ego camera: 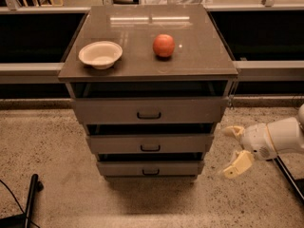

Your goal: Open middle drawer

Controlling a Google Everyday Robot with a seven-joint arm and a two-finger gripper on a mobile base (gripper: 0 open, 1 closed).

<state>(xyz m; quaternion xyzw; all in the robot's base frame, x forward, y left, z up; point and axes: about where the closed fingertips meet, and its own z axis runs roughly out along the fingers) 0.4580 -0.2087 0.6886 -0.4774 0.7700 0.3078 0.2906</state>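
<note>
We read approach step: gripper (235, 147) at 3 o'clock of middle drawer (118, 144), spread wide, seemingly touching nothing. Next we need it leftward onto loop handle (150, 148), then pull.

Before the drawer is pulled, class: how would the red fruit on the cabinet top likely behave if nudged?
The red fruit looks round and sits loose on the glossy cabinet top, so it would probably roll. It looks firm, so it is likely rigid. The open gripper hangs to the right of the middle drawer, well below the fruit.
</note>
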